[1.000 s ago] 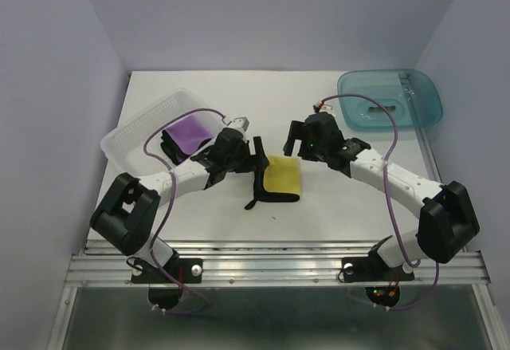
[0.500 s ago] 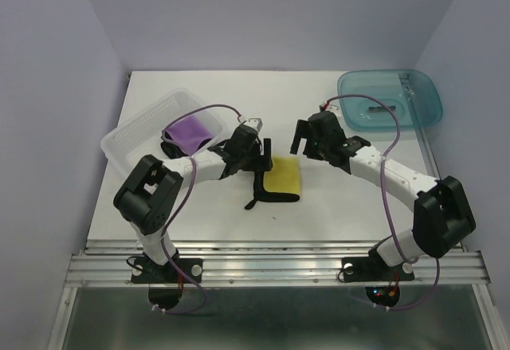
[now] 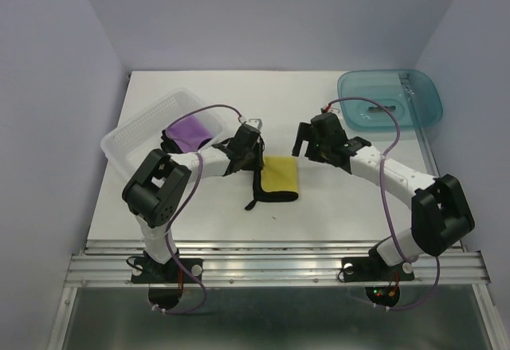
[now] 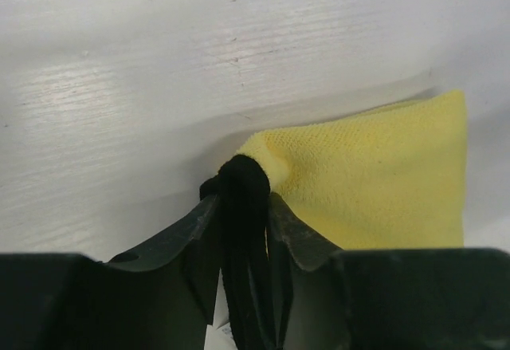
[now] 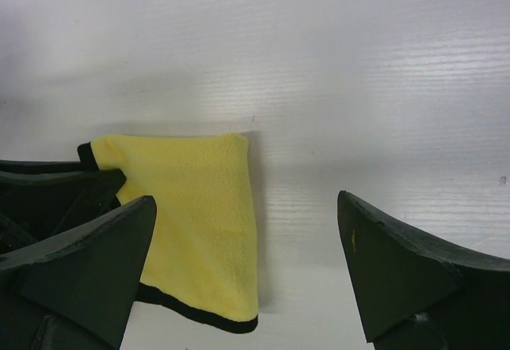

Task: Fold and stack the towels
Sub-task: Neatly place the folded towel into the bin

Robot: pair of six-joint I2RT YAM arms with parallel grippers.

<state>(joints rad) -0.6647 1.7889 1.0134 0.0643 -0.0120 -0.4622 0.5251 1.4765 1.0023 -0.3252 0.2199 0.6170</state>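
Left wrist: left claw pinches yellow towel at its corner; right wrist: right claw gapes nearby.

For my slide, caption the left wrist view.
Left gripper pinching the yellow towel by its black edge above the table.

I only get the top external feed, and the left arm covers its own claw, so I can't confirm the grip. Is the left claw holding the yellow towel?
Observer: Yes. The left wrist view shows the left claw shut on the yellow towel, pinching its bunched black edge.
Operator: And the right claw?
Observer: The right wrist view shows the right claw open wide, gripping nothing.
Operator: Is the towel's free side lifted?
Observer: No; from the right wrist view it looks flat on the table.
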